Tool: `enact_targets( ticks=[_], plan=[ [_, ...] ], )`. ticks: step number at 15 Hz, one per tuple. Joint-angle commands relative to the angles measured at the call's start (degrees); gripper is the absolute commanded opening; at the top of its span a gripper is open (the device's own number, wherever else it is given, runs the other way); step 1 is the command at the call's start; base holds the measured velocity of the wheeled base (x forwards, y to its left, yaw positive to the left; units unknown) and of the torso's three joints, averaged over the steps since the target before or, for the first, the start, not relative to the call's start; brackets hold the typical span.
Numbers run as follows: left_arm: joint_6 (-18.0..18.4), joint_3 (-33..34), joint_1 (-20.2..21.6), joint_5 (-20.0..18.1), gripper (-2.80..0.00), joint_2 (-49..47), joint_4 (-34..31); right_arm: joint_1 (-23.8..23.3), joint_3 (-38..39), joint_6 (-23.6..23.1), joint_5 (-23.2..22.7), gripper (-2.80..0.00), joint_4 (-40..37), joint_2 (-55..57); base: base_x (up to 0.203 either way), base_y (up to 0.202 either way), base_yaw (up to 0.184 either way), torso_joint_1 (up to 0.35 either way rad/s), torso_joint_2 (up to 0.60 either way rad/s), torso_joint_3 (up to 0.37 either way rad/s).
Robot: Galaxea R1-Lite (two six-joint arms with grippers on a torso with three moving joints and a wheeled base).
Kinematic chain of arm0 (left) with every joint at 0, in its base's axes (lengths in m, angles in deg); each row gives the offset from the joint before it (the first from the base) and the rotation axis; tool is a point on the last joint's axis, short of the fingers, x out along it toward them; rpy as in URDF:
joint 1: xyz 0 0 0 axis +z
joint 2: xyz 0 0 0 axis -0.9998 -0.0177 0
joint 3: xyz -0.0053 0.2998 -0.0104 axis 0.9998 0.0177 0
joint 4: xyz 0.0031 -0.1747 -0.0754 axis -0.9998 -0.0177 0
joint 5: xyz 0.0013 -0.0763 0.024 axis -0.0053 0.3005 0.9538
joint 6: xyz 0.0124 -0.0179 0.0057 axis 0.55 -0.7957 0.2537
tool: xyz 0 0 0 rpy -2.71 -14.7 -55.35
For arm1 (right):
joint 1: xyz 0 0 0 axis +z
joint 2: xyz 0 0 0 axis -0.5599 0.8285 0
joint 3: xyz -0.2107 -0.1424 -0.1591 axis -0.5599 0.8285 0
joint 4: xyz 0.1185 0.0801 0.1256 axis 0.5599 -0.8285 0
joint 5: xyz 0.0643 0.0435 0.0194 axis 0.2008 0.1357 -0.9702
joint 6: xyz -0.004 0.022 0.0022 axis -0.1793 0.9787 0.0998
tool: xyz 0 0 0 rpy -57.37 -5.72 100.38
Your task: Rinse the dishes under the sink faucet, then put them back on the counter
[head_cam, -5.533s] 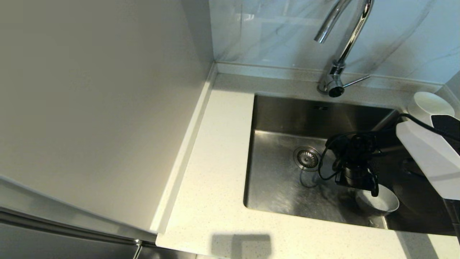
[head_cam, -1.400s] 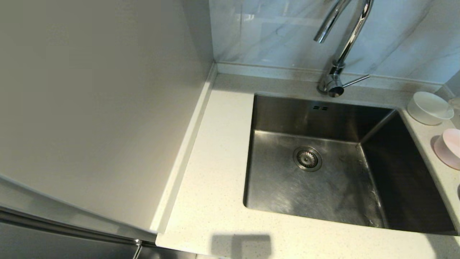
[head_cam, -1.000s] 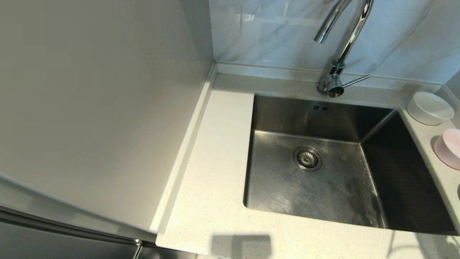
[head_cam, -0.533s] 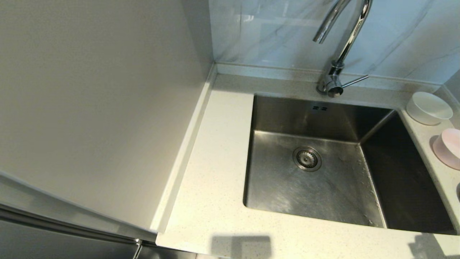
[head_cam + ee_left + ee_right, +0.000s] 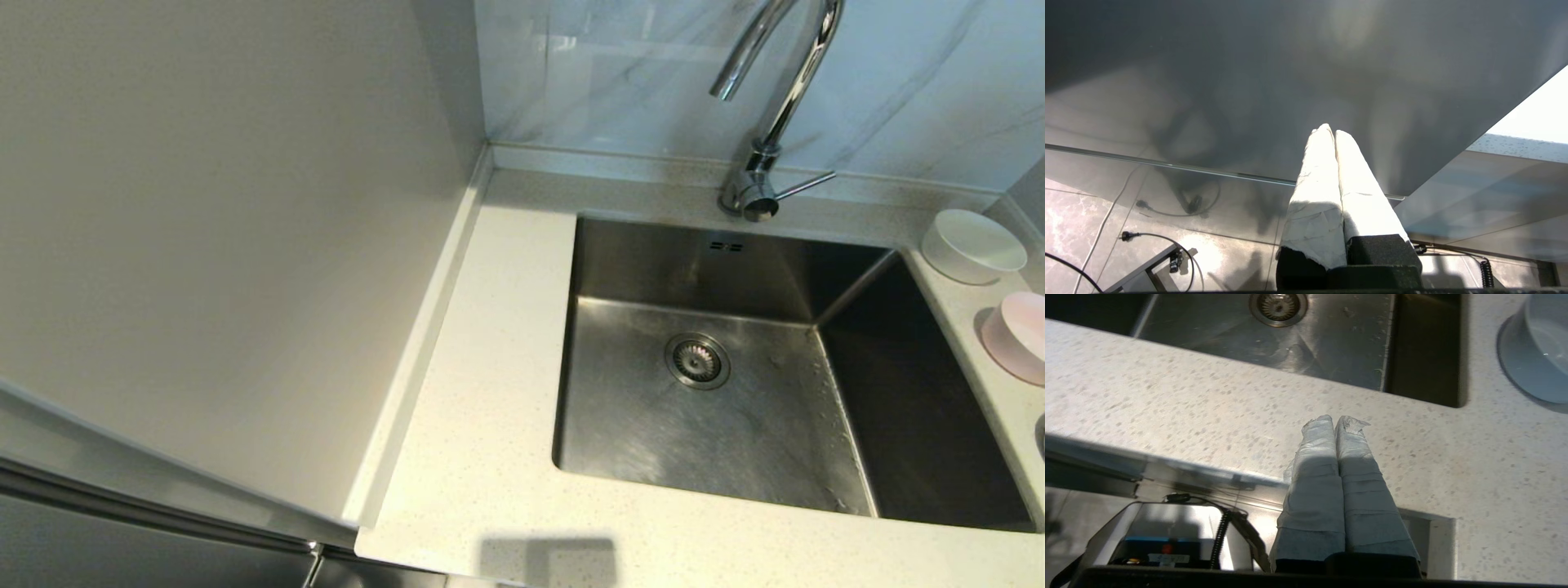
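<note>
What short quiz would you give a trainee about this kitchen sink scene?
1. True or false: a dish lies in the square stainless steel sink.
2. Which small round bowl stands nearest the tall chrome gooseneck faucet? A white B pale pink
3. Fill in: the cloth-wrapped fingers of the right gripper are pressed ____.

Key: 1 false, the basin is empty. 2 A. 3 together; the left gripper likewise.

Bowls [image 5: 973,245] on counter [image 5: 490,392], sink [image 5: 653,425] empty
</note>
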Motion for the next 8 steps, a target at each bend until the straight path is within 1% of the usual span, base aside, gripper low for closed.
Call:
enact_targets(
  ticks=[1, 3, 5, 8],
  plan=[
    [0.0, 0.0, 0.0, 0.0, -2.80, 0.2, 0.0, 0.4, -0.1, -0.1, -1.0, -2.80, -3.0, -7.5, 0.000, 0.000, 0.000, 0.000, 0.00, 0.000],
    [-0.1, 0.0, 0.0, -0.1, -2.80, 0.2, 0.0, 0.5, 0.0, 0.1, -1.3, -2.80, -3.5, -10.6, 0.000, 0.000, 0.000, 0.000, 0.00, 0.000],
    [0.0, 0.0, 0.0, -0.1, -2.80, 0.2, 0.0, 0.5, 0.0, 1.0, -1.0, -2.80, -3.3, -10.5, 0.000, 0.000, 0.000, 0.000, 0.00, 0.000],
    [-0.1, 0.0, 0.0, 0.0, -2.80, 0.2, 0.0, 0.6, 0.0, 1.0, -1.0, -2.80, -3.3, -10.5, 0.000, 0.000, 0.000, 0.000, 0.00, 0.000]
  ],
)
